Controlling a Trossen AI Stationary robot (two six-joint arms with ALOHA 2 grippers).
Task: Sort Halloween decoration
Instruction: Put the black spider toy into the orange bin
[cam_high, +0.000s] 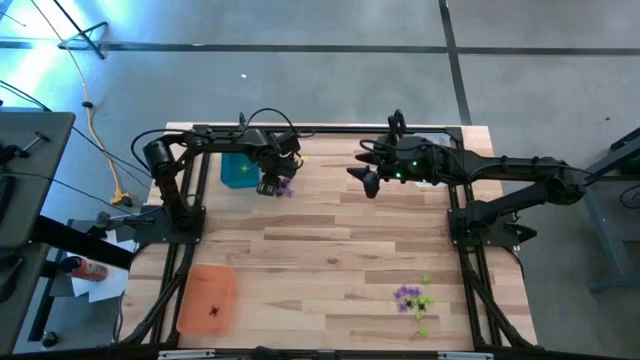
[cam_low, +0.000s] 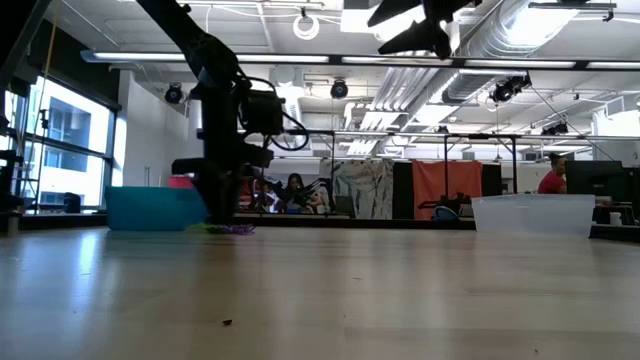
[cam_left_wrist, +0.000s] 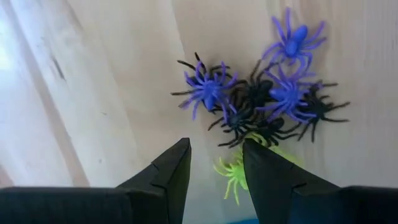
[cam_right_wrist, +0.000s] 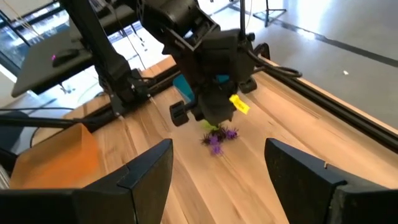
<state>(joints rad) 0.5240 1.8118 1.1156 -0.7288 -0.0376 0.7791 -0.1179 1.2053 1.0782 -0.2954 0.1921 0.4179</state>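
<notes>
A small heap of Halloween decoration spiders (cam_left_wrist: 249, 99), purple, black and one lime green (cam_left_wrist: 231, 175), lies on the wooden table beside the teal tray (cam_high: 238, 170). My left gripper (cam_left_wrist: 214, 149) points down just over the heap's edge, open. The lime spider shows in the gap between its fingers, partly hidden behind one finger (cam_left_wrist: 273, 180); I cannot tell whether they touch. In the high view this gripper (cam_high: 270, 185) is at the far left. My right gripper (cam_right_wrist: 219, 144) hangs high over the table's far middle (cam_high: 365, 180), open, with nothing in it.
A second heap of purple and lime spiders (cam_high: 415, 298) lies near the front right. An orange tray (cam_high: 207, 297) at the front left holds one dark spider (cam_high: 213, 309). A clear tray (cam_low: 535, 213) stands at the far right. Bare wood (cam_high: 330, 240) spans the middle.
</notes>
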